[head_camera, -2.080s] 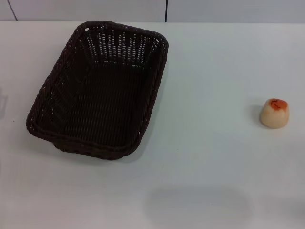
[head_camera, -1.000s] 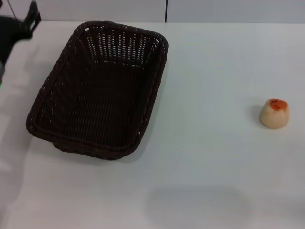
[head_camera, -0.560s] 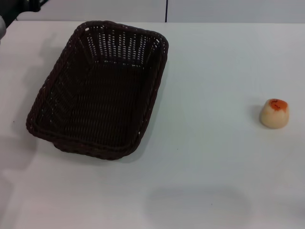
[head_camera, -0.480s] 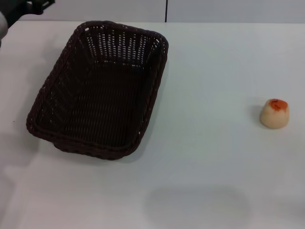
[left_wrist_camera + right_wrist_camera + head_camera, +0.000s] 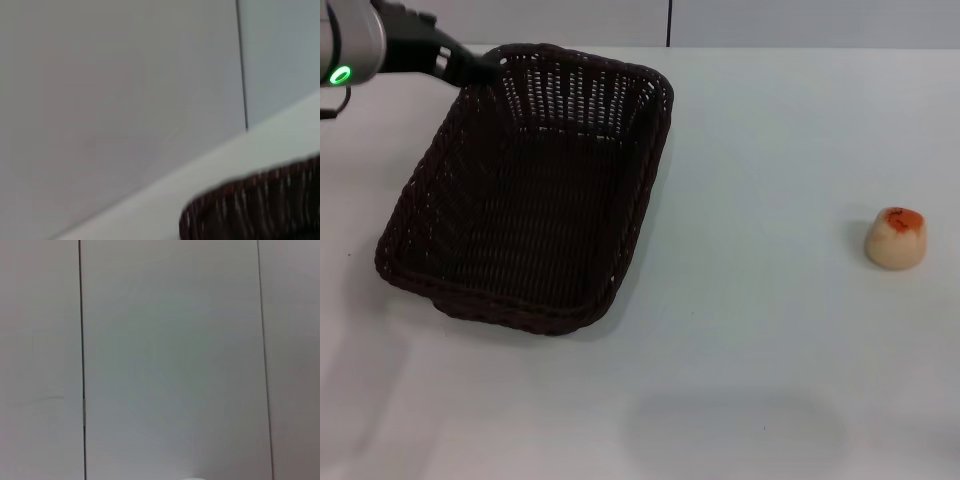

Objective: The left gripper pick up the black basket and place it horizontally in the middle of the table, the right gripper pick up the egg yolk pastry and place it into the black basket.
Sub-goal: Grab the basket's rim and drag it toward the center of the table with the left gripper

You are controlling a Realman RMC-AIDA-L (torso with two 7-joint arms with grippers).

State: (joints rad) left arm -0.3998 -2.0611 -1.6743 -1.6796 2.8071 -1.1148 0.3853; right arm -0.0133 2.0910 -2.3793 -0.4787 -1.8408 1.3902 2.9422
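Note:
The black basket (image 5: 642, 180) lies lengthwise on the left half of the white table (image 5: 770, 340), empty. My left gripper (image 5: 470, 68) reaches in from the upper left, its green ring light lit, and its black claw is at the basket's far left corner. I cannot tell whether it touches the rim. The left wrist view shows that corner of the basket (image 5: 250, 210) close below. The egg yolk pastry (image 5: 896, 238) sits upright on the table at the right, far from the basket. My right gripper is out of view.
A grey panelled wall (image 5: 800, 20) runs behind the table's far edge. The right wrist view shows only wall panels (image 5: 170, 360).
My left arm has come in from the upper left and its claw now reaches the basket's far left corner. The basket and the pastry have not moved.

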